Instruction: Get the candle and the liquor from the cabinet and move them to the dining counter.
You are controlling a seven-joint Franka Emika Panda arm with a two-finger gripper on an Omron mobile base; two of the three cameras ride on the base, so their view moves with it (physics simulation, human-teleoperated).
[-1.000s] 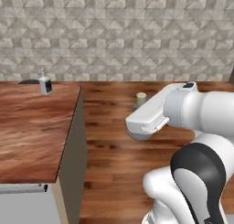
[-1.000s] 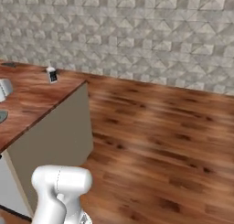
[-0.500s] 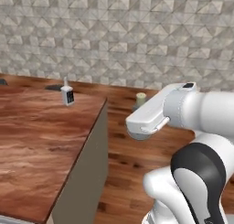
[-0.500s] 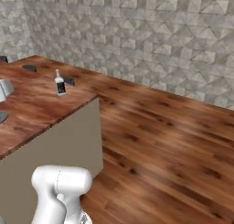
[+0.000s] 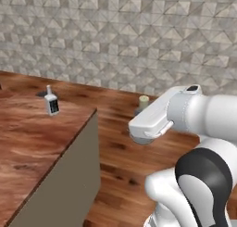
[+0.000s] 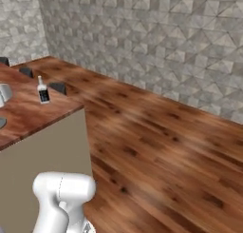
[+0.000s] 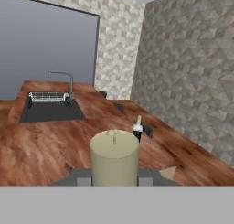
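Fingers (image 7: 114, 179) gripping the candle (image 7: 114, 157) upright, liquor (image 5: 51, 102) standing near the worktop (image 5: 28, 142) corner, sink (image 7: 50, 109) beyond.

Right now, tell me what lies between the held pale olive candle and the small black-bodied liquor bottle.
Bare reddish-brown dining counter separates candle from liquor bottle in the hand view.

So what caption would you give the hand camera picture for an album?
Gripper shut on the candle, carried toward the dining counter where the liquor already stands nearer than the black sink.
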